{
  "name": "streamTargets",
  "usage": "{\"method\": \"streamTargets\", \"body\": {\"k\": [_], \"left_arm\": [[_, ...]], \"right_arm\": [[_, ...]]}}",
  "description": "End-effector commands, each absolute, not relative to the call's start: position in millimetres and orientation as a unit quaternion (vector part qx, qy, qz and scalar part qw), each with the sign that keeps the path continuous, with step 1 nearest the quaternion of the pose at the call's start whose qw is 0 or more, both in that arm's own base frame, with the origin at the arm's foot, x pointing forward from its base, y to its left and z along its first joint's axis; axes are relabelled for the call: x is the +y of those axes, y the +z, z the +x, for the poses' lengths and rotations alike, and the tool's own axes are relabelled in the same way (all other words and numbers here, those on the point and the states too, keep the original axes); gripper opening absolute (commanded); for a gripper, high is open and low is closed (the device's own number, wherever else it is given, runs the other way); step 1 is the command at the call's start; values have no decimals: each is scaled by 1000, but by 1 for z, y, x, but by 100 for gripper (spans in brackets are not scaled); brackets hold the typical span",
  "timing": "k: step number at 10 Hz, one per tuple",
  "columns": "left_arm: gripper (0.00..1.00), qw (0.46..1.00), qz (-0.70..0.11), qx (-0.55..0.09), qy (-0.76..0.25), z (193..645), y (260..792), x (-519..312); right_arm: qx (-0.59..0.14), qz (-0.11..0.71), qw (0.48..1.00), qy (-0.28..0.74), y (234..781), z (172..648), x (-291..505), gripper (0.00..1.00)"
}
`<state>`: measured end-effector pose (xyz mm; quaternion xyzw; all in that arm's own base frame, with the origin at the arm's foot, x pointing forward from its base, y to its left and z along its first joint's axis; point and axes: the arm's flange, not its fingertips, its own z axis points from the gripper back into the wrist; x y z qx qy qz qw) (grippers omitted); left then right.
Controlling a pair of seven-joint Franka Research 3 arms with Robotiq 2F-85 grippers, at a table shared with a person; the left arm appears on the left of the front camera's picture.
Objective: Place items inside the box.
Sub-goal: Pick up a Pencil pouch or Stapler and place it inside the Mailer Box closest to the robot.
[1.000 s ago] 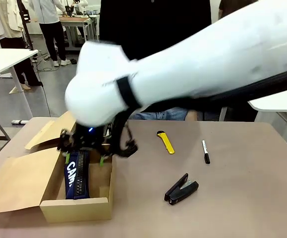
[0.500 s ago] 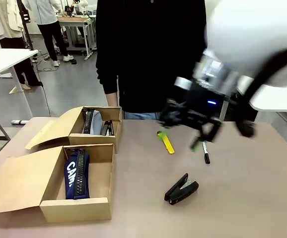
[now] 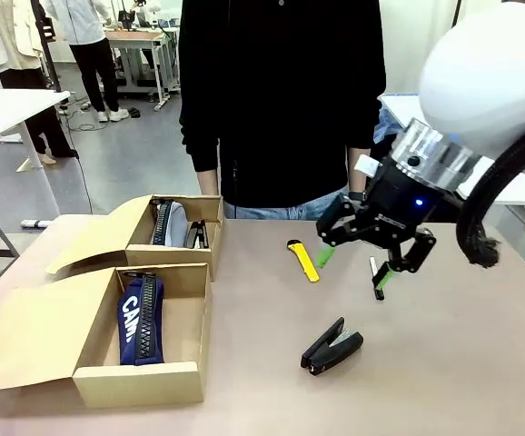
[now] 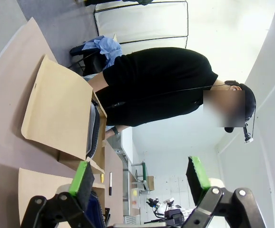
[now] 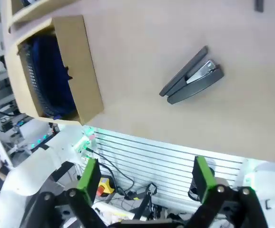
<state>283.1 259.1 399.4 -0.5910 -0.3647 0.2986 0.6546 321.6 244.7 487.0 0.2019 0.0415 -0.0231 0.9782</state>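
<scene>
Right gripper (image 3: 353, 270) released, empty, hanging above the table. Yellow utility knife (image 3: 303, 261) lies just beside one finger, and black marker pen (image 3: 372, 265) is partly behind the other. Black stapler (image 3: 331, 345) lies near, toward the robot. Navy pencil case (image 3: 140, 318) lies in the near box (image 3: 135, 383), well apart to the robot's left. Left gripper (image 4: 140, 178) also released, empty.

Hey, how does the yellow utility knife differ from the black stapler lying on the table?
The utility knife is yellow, slim and flat; the stapler is black with bare metal inside, thicker and wedge-shaped. The utility knife lies farther across, toward the person; the stapler lies nearer the robot's side. Both lie loose on the table, outside the boxes.
</scene>
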Motion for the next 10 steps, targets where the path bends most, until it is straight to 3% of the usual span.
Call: {"method": "streamTargets", "body": {"k": [1,2,5,6,8,10], "left_arm": [[100,649,-596,-371,294,282,400,257],[100,649,-596,-371,294,282,400,257],[100,649,-596,-371,294,282,400,257],[100,649,-596,-371,294,282,400,257],[100,649,-596,-371,294,282,400,257],[100,649,-596,-371,294,282,400,257]], "right_arm": [[67,261,963,-11,486,336,203,100],[55,345,936,-37,499,353,145,100],[61,482,873,-30,504,347,0,100],[42,576,816,-19,493,338,-51,100],[-80,661,735,-128,457,316,-114,100],[-138,693,688,-167,413,284,-127,100]]}}
